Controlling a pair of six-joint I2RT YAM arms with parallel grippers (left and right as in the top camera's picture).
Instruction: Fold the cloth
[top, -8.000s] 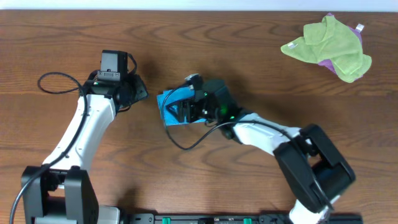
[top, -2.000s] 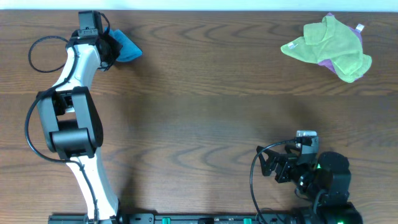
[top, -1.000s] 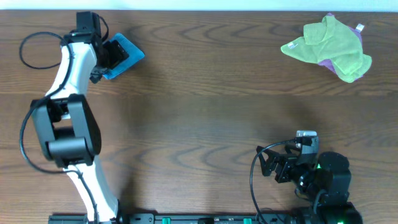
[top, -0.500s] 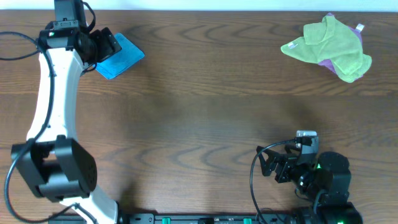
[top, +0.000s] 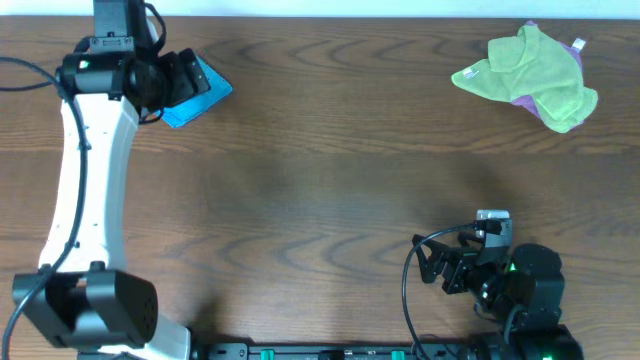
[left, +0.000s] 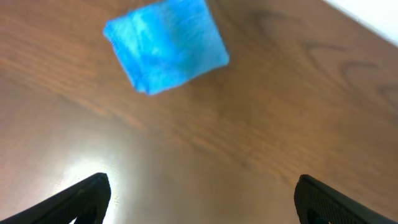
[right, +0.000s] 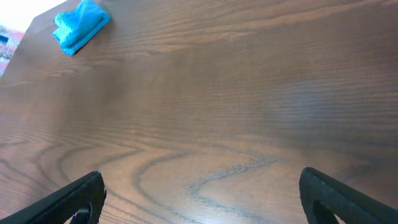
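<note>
The folded blue cloth (top: 208, 92) lies at the desk's (top: 320, 150) far left corner, just ahead of the wide-spread left hand (top: 172, 84) on its outstretched arm. The right hand (top: 437, 268), also spread wide, sits tucked near the front edge.

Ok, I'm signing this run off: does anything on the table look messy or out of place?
The blue cloth lies folded but askew near the far left corner of the table. At the far right, a yellow-green cloth sits crumpled over a purple cloth. Nothing looks spilled or damaged.
</note>
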